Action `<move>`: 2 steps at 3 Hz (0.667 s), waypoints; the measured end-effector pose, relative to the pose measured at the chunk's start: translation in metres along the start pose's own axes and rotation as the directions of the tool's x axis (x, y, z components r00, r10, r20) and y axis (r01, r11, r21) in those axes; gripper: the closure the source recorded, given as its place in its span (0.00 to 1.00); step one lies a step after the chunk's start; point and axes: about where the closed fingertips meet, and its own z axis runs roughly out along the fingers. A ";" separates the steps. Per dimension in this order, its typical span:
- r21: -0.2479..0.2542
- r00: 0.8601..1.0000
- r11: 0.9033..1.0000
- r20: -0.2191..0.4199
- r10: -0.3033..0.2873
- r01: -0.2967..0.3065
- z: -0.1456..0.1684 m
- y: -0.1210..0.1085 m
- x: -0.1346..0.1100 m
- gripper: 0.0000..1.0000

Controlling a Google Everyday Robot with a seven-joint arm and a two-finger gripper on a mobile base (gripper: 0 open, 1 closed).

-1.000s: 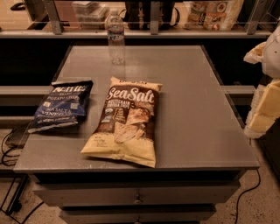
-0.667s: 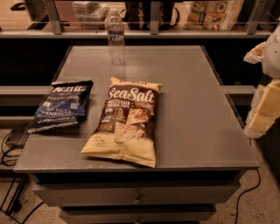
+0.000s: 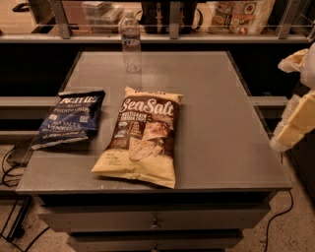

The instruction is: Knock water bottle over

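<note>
Well apart, water bottle upright far left, hand near right

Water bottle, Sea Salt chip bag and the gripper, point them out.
water bottle [image 3: 131, 47], camera view, ribbed body.
Sea Salt bag [image 3: 142, 135], camera view, front panel.
gripper [image 3: 297, 115], camera view, far right, pale casing.

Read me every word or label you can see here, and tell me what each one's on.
"Sea Salt": tan bag, middle of the table; smaller print under it blurred.
"Kettle": blue bag, left; lines below too small to be sure.
Label on the water bottle: unreadable.
Print on the back-shelf packages: unreadable.
No text on the end effector, off the table's right edge.
</note>
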 end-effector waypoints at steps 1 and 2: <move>0.002 0.982 0.998 0.180 0.059 -0.060 0.016 -0.020 -0.026 0.00; 0.057 0.950 0.994 0.306 0.069 -0.090 0.032 -0.045 -0.058 0.00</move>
